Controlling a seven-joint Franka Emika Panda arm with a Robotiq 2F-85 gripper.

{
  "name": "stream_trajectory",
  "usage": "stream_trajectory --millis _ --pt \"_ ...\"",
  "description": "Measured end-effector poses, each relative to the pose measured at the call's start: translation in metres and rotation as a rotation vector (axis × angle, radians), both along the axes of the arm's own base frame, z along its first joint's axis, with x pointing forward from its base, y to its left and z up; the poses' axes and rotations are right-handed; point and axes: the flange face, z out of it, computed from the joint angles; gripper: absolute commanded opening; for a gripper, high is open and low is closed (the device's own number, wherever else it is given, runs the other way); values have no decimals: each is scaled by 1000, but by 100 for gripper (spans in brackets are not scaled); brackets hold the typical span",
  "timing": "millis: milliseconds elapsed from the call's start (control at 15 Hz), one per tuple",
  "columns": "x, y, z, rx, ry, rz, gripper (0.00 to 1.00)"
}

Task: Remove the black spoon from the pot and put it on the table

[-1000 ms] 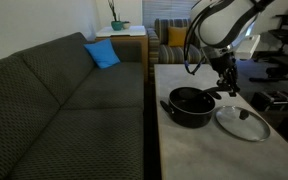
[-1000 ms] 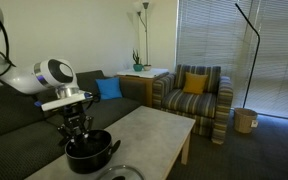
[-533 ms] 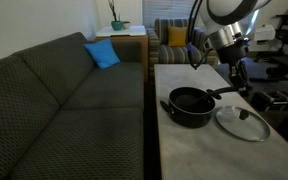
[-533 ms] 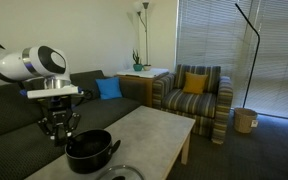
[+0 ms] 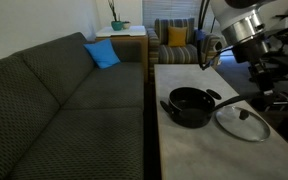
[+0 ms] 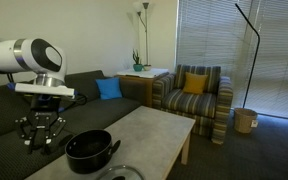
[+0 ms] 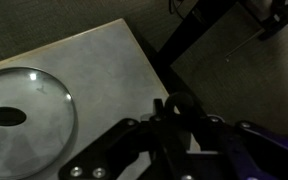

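Note:
The pot [image 5: 189, 105] stands on the grey table [image 5: 182, 78] and looks empty in both exterior views [image 6: 88, 150]. My gripper [image 7: 170, 118] [image 6: 40, 135] is high over the table, away from the pot. It is shut on a slim black thing with a rounded end, the black spoon [image 7: 167, 103], which sticks out between the fingers. In the first exterior view the spoon is seen reaching out from the dark gripper [image 5: 257, 76]. The pot is out of the wrist view.
A round glass lid [image 5: 242, 122] lies on the table beside the pot, also in the wrist view [image 7: 19, 105]. A dark sofa [image 5: 64, 100] runs along one long side. Dark equipment [image 5: 276, 100] and a stand [image 7: 199, 30] are by the gripper's side.
The gripper has risen from over the pot and swung sideways over the table, with the spoon in it. Pot and lid have not moved.

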Motion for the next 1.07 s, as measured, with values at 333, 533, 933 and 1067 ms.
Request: stream_trajectory --millis 333,533,933,1067 --pt "-11 -9 -15 41 67 52 7" --pt "-16 -13 -32 43 91 63 7" --pt "-7 -16 -79 81 121 124 7" --pt "2 -18 -96 87 100 124 7"
